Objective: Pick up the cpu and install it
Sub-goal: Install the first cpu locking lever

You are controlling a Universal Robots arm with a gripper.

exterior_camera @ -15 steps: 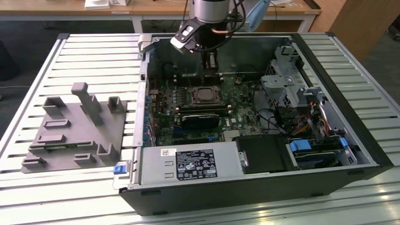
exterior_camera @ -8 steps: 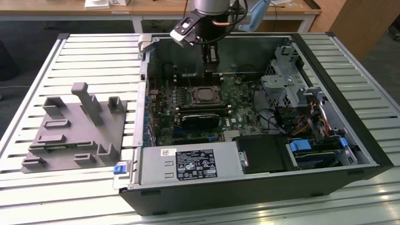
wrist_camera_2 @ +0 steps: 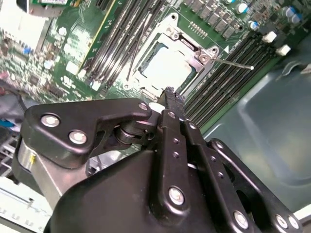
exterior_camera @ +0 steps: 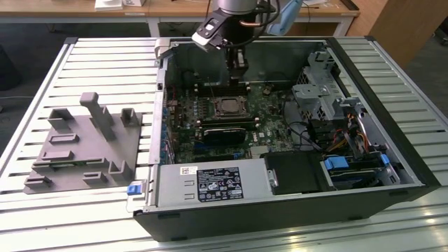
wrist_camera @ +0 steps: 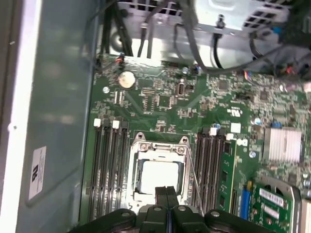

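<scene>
slatted metal table carries an open computer case, lid off so the board is reachable. grey plastic tray sits toward the table's edge beside it. end effector, fingers pressed together and empty, hovers over the socket; cpu lies seated inside the frame.

Setting: robotics lab or workshop. Evidence: open computer case (motherboard exposed) on slatted aluminium table; grey fixture tray alongside; wooden desks behind.
</scene>
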